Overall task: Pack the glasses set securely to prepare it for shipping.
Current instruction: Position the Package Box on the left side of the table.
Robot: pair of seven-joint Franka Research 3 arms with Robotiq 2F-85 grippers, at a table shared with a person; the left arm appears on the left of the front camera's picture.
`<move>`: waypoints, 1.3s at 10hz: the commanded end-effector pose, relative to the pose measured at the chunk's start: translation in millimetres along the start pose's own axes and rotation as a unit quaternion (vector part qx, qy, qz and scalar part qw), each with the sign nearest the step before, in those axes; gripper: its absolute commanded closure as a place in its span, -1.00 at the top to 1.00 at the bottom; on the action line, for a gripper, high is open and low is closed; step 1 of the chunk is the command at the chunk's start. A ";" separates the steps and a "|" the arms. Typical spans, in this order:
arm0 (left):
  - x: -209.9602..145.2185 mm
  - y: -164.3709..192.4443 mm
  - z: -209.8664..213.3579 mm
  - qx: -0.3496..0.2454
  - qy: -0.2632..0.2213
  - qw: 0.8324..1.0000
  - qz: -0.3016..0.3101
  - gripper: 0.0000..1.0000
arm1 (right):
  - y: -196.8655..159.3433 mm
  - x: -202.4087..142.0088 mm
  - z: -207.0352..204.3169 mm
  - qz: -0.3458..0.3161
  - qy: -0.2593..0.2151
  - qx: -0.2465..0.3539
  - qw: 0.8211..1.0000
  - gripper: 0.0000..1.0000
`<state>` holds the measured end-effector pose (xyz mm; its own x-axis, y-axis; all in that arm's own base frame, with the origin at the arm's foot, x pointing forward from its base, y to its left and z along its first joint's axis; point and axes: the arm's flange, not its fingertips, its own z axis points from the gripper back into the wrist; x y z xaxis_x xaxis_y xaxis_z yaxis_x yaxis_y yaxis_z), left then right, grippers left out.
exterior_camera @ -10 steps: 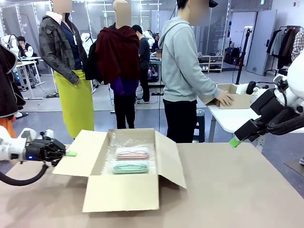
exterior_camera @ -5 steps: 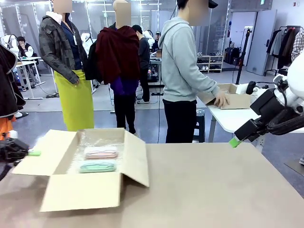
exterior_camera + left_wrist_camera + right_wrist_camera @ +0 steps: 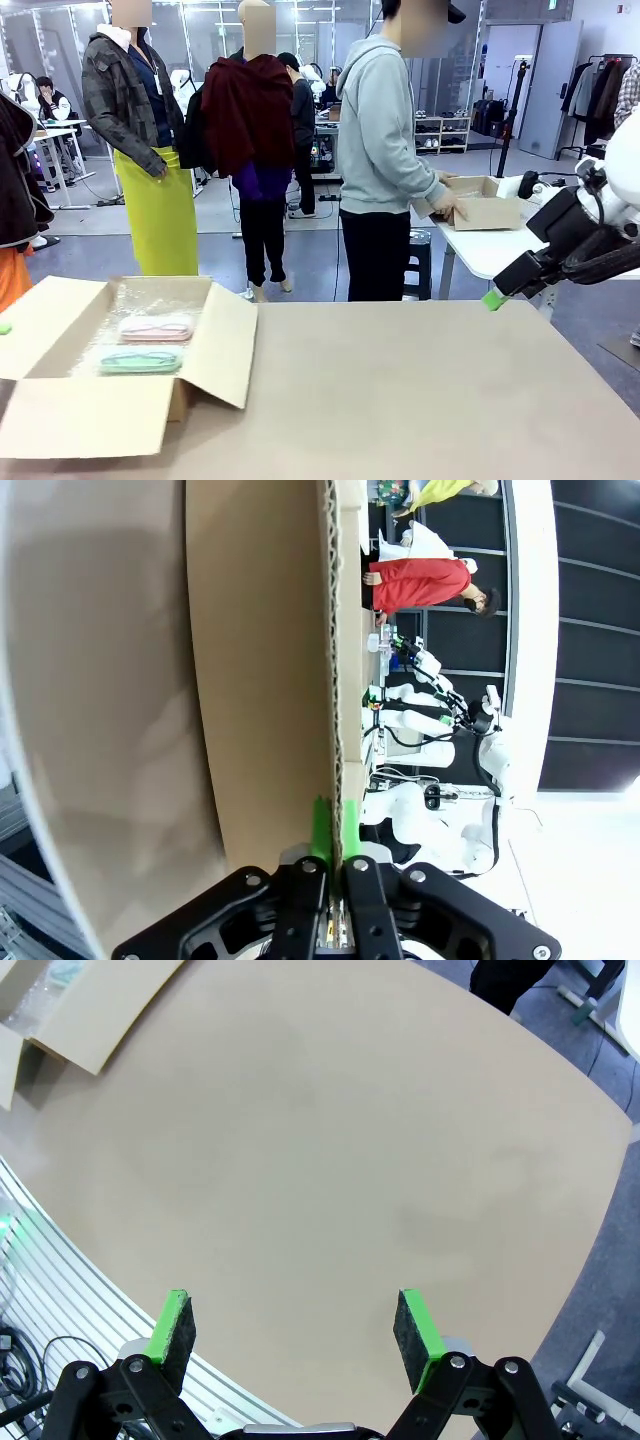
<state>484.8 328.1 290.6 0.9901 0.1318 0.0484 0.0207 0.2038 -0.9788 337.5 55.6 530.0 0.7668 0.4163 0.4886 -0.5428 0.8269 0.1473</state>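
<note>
- Nearest to us, the brown cardboard box (image 3: 110, 370) sat open at the front-left corner of the table (image 3: 430, 390), flaps splayed out and its left side cut by the picture edge.
- In the left wrist view, the left gripper (image 3: 333, 830) was pressed together on the left flap (image 3: 260, 680) of that box; we saw the corrugated edge running up from between the green pads (image 3: 321, 825).
- In the front view we saw just a green speck at the left edge, level with that flap; too little to read.
- Inside the box, on clear bubble wrap (image 3: 150, 305), lay the glasses set: mint green case (image 3: 141, 361) nearer us, pale pink case (image 3: 156, 328) just behind it, both flat, side by side.
- Right gripper (image 3: 295, 1325) hung over bare table with its fingers spread wide, nothing between them; the box's right flap (image 3: 105, 1010) showed in its far upper-left corner.
- In the front view, the right arm (image 3: 570, 240) sat at the right edge, above and beyond the table's far-right end, green pad tip pointing down-left.
- Farther off, a person in a grey hoodie (image 3: 385, 130) stood with their hands on a second cardboard box (image 3: 485, 205) on a white table.
</note>
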 end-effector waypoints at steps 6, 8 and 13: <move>-6.8 5.6 28.3 -0.001 -0.005 1.000 0.005 -0.95 | 1.1 -0.8 0.4 0.000 0.003 -0.004 1.000 1.00; -6.8 5.6 28.3 -0.001 -0.005 1.000 0.005 -0.95 | 1.1 -0.8 0.4 0.000 0.003 -0.004 1.000 1.00; -9.9 -7.8 35.8 0.014 -0.006 1.000 -0.023 -0.34 | 1.1 -0.8 0.4 0.000 0.003 -0.004 1.000 1.00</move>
<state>475.4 358.9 294.7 0.9882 0.1400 0.0627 0.0331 0.2042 -0.9784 337.4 55.6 530.0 0.7667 0.4164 0.4887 -0.5429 0.8268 0.1472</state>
